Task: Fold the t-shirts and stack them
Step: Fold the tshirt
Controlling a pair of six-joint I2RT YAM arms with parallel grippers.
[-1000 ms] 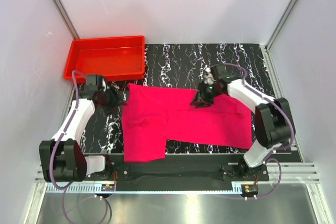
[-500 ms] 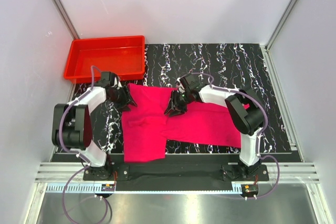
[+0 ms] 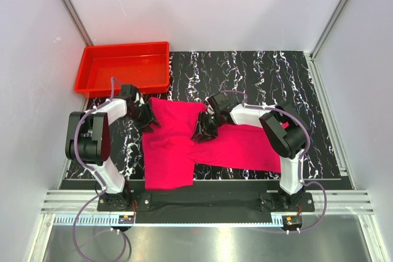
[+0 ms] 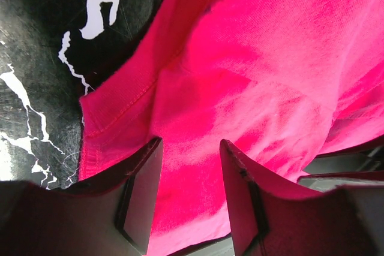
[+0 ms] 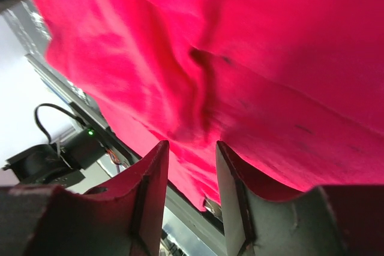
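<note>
T-shirt [image 3: 172, 157] lies partly folded mid-frame, unstacked; left gripper [image 3: 150, 122] and right gripper [image 3: 201, 134] stand half-open over it, apparently gripping nothing

The magenta-pink t-shirt [image 3: 178, 145] lies partly folded at mid-frame. Its left part reaches lowest, and the rest stretches right.

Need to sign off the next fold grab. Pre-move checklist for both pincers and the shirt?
1. Left pincer jaws apart, at the t-shirt hem: ok.
2. Right pincer jaws apart over cloth: ok.
3. Cloth flat ahead of Right pincer: not ok, a crease runs there.
4. Either pincer touching cloth: cannot tell.
5. t-shirt off the red tray: ok.
</note>
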